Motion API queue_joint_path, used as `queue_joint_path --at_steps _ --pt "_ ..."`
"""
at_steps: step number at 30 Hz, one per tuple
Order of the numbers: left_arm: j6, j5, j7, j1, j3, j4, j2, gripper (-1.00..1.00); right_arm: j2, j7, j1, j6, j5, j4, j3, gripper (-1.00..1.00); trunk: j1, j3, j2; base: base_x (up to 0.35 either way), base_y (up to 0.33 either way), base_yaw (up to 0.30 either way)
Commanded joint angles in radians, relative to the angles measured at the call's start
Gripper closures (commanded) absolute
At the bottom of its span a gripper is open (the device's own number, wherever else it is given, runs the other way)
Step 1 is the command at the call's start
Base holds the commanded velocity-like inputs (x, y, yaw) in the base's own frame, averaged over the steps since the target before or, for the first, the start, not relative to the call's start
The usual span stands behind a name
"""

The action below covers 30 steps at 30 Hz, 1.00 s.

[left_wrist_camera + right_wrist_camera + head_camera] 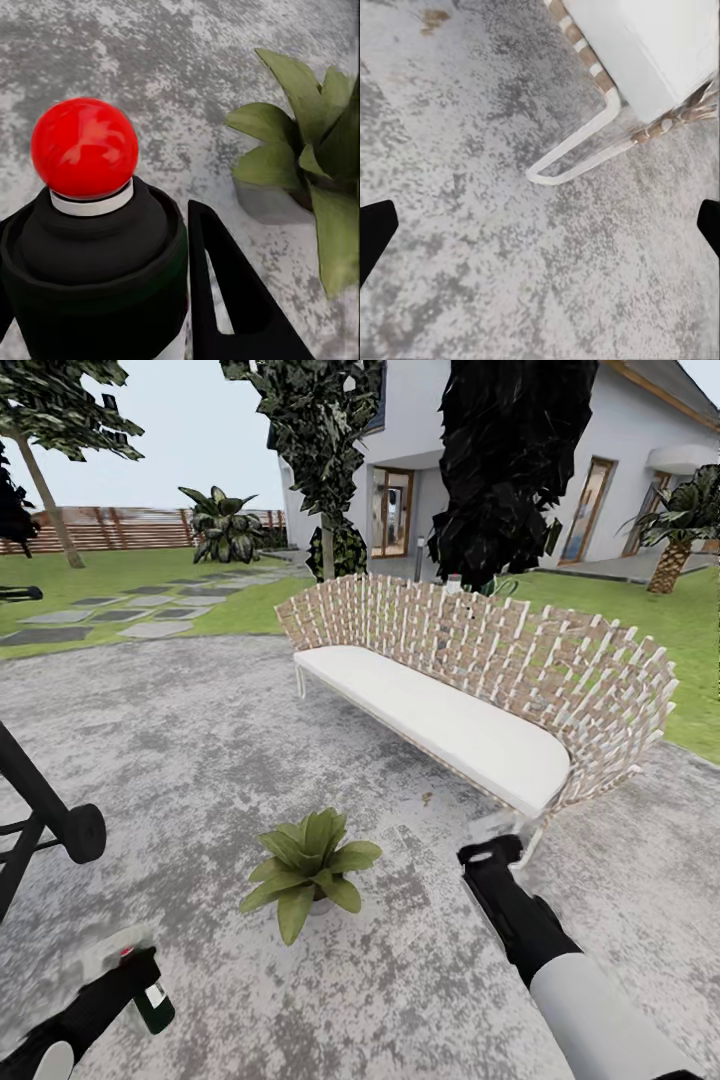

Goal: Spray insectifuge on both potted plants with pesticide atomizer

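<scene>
The left gripper [135, 975], cut off at the head view's lower edge, is closed around the pesticide atomizer [94, 247], hiding most of its dark body. A potted plant [310, 865] stands near on the stone patio [200, 760], leaves covering most of its grey pot [270, 204]. The right gripper [540, 225] hangs wide open and empty beside the wicker bench [480, 680].
</scene>
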State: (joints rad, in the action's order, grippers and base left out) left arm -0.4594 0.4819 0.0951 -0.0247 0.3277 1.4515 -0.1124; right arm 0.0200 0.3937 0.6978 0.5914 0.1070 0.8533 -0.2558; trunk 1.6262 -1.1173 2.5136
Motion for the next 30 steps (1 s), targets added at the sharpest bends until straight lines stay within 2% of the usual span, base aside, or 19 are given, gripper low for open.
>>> queue_joint_path --at_steps 1,3,5,7,9,13,15,17,20,26,30 --pt "0.006 -0.007 -0.004 0.006 -0.011 -0.035 0.025 1.0 -0.001 0.0 0.0 -0.062 0.0 -0.031 -0.039 -1.0 0.0 0.004 0.0 0.0 0.0 0.0" --pt "0.056 -0.027 -0.003 0.01 -0.023 -0.09 0.043 1.0 -0.001 0.001 0.001 -0.128 0.002 -0.112 -0.065 -1.0 -0.001 0.012 -0.001 0.0 0.0 0.0" --pt "0.121 -0.059 0.0 0.012 -0.028 -0.11 0.05 1.0 -0.001 0.002 0.001 -0.148 0.004 -0.152 -0.074 -1.0 -0.002 0.02 -0.001 0.0 0.0 0.0" --pt "0.176 -0.091 0.002 0.014 -0.03 -0.118 0.054 1.0 -0.002 0.002 0.002 -0.165 0.004 -0.167 -0.079 -1.0 -0.003 0.027 -0.002 0.0 0.0 0.0" --pt "0.196 -0.101 0.003 0.026 -0.03 -0.104 0.055 1.0 -0.003 0.003 0.002 -0.174 0.004 -0.156 -0.082 -1.0 -0.004 0.035 -0.002 0.0 0.0 0.0" --pt "0.21 -0.107 0.011 0.075 -0.024 -0.039 0.048 1.0 -0.012 0.004 0.0 -0.167 0.004 -0.109 -0.083 -1.0 -0.006 0.051 -0.003 0.0 0.0 0.0" --pt "0.207 -0.105 0.047 0.088 -0.02 -0.021 0.047 1.0 -0.013 0.004 0.0 -0.159 0.004 -0.104 -0.082 -1.0 -0.007 0.058 -0.004 0.0 0.0 0.0" --pt "0.201 -0.1 0.123 0.122 0.008 0.009 0.046 1.0 -0.014 0.004 0.0 -0.155 0.003 -0.101 -0.08 -1.0 -0.007 0.062 -0.004 0.0 0.0 0.0" --pt "0.2 -0.102 0.165 0.136 0.065 0.013 0.052 1.0 -0.015 0.008 0.0 -0.154 0.004 -0.104 -0.084 -1.0 -0.007 0.062 -0.004 0.0 0.0 0.0" --pt "0.212 -0.108 0.174 0.15 0.096 0.009 0.054 1.0 -0.017 0.064 0.0 -0.152 0.001 -0.11 -0.089 -1.0 -0.007 0.062 -0.004 0.001 -0.043 0.0" --pt "0.215 -0.109 0.172 0.155 0.103 0.009 0.054 1.0 -0.017 0.062 0.0 -0.145 0.0 -0.111 -0.087 -1.0 -0.007 0.062 -0.004 0.05 -0.29 0.0"
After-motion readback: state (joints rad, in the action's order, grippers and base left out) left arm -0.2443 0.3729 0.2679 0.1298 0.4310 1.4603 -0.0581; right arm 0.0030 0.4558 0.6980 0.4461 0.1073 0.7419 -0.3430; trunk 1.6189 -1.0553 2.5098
